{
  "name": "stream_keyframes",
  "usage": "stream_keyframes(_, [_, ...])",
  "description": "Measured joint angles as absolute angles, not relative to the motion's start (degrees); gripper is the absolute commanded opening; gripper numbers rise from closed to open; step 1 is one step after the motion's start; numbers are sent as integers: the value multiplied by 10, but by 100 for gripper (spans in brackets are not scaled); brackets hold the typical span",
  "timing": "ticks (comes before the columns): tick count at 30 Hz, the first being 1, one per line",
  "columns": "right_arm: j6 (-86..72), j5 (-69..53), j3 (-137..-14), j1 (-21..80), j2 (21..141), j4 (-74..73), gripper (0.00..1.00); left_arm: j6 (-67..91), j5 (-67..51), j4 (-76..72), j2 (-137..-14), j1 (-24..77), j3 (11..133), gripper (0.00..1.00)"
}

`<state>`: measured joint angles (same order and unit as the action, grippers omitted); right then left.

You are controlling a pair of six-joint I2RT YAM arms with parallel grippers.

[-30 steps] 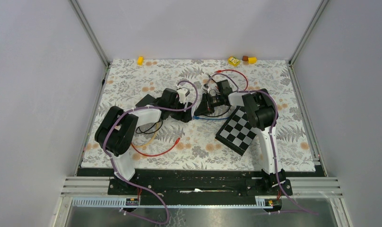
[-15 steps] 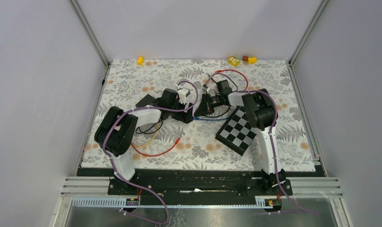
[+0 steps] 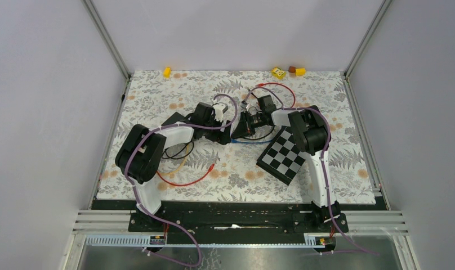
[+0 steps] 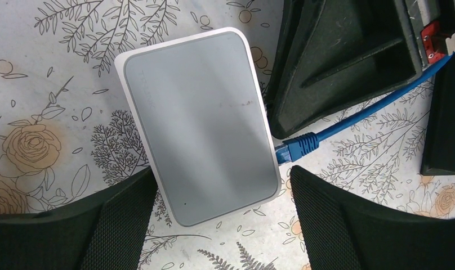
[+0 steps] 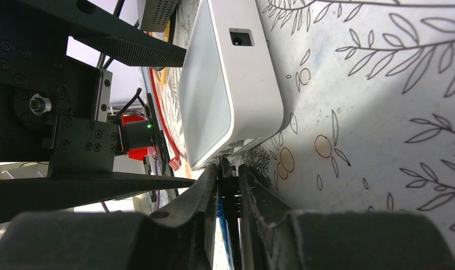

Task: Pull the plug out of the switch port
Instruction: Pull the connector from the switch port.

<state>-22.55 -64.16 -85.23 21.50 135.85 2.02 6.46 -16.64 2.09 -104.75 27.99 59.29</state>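
My left gripper point(image 4: 221, 188) stands wide open, its fingers either side of the white switch point(image 4: 197, 124) lying flat on the tabletop point(image 4: 56, 67). My right gripper point(image 5: 228, 169) is pinched narrow on the black plug point(image 4: 295, 147), which sits in the switch's side port.

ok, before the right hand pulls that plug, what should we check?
1. Plug seated in switch: ok.
2. Left hand bracing switch: not ok. It is open, with fingers on either side and one clear of it.
3. Right hand shut on black cable: ok.
4. Grip on plug body rather than cable only: cannot tell, the contact is hidden.
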Motion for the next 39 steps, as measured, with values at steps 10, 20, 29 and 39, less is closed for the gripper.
stream_keyframes(10, [-223, -642, -852, 215, 1359, 20, 0, 78, -156, 23, -1055, 280, 602, 84])
stream_keyframes(20, [-222, -644, -853, 215, 1359, 19, 0, 81, -147, 17, -1071, 280, 619, 77])
stream_keyframes(29, [-183, -639, -880, 216, 1362, -43, 0, 86, -148, 8, -1070, 279, 614, 61])
stream_keyframes(39, [-263, -649, -823, 217, 1353, 68, 0, 91, -147, -16, -1065, 279, 598, 56])
